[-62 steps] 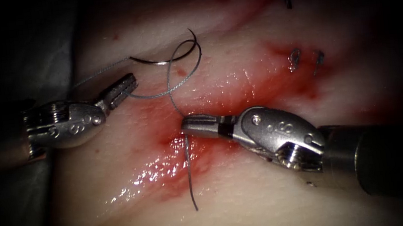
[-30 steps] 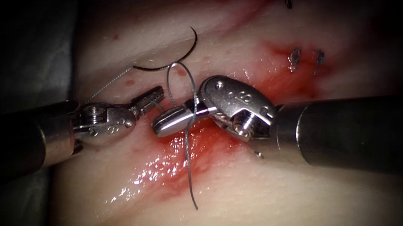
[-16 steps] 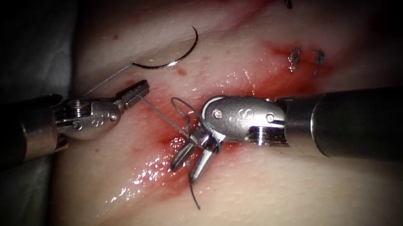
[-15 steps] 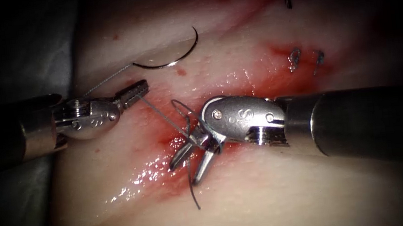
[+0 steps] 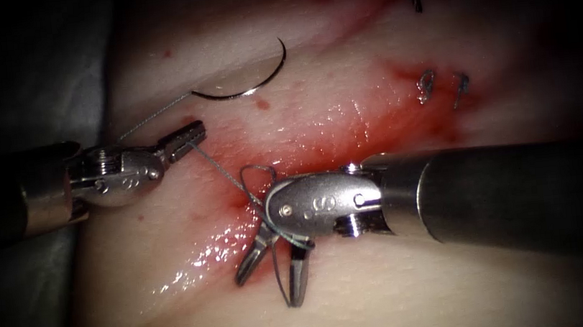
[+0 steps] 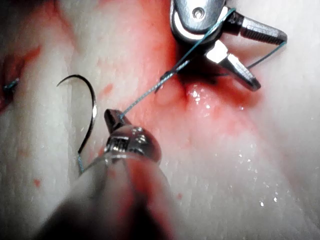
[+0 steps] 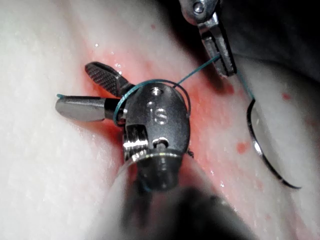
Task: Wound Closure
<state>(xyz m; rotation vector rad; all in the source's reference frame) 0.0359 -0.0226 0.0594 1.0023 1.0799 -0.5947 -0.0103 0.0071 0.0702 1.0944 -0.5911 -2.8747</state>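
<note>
Since half a second ago the right tool (image 5: 274, 277) has dropped lower over the cut (image 5: 252, 204), jaws spread around the short thread end (image 5: 280, 280), thread (image 5: 216, 170) looped about its wrist. Left of the cut, the left tool (image 5: 191, 134) clamps the thread. Above it, the needle (image 5: 247, 88) lies free on the tissue (image 5: 393, 304).

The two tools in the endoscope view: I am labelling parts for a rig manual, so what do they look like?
Both are alike: the left arm's tool and the right arm's tool each have a dark cylindrical shaft, a polished silver wrist housing with round rivets and stamped characters, and two slim silver jaws with cross-hatched inner faces.
</note>
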